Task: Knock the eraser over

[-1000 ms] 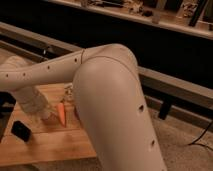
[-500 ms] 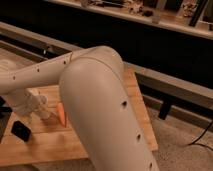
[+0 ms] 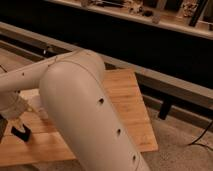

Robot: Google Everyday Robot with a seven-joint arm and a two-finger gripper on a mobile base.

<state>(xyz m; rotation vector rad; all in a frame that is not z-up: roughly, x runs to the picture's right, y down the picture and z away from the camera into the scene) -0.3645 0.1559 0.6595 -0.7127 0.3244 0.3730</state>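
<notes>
Wooden table (image 3: pixel 127 95): eraser (image 3: pixel 21 133) near its left front edge, bare boards to the right. Gripper (image 3: pixel 11 121) just above-left of eraser; finger spread can't be told. Arm (image 3: pixel 80 110) blocks centre.

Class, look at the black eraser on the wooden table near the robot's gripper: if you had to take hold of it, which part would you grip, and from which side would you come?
Grip the eraser across its two long faces, coming from above. It is a small dark block on the wooden table, and its top is the only part in plain view; the gripper and the arm crowd its left and right. Its exact pose is hard to make out.
</notes>
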